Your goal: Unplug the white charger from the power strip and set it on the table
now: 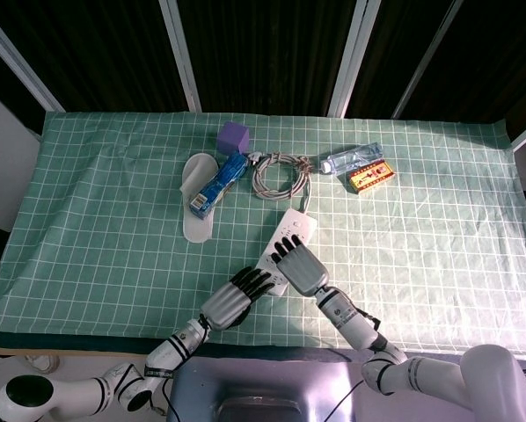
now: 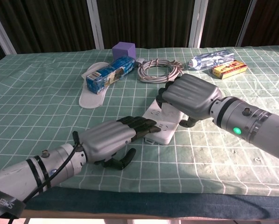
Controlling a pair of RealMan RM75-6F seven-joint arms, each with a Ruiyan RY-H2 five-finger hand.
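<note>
Head view: your long white plastic power strip (image 1: 285, 244) lies on the green checked tablecloth (image 1: 96, 193), angled toward the near edge. Your right hand (image 1: 298, 265) covers its middle, fingers side by side and curled downward; the white charger is hidden beneath, so you cannot tell its seating. Your left hand (image 1: 235, 296) lies at the strip's near end, fingers extended together, tips on the casing. Beyond the strip's far end sits a coiled grey cable (image 1: 279, 171); left of the coil, a blue carton (image 1: 219, 183) rests on a white insole (image 1: 193, 195), with a purple cube (image 1: 234, 136) behind them.

Chest view: your right hand (image 2: 188, 97) is cupped over the strip (image 2: 165, 126), fingers bent over something white at its far side, thumb down by the right edge. Your left hand (image 2: 114, 136) presses flat fingertips onto the near end.
</note>
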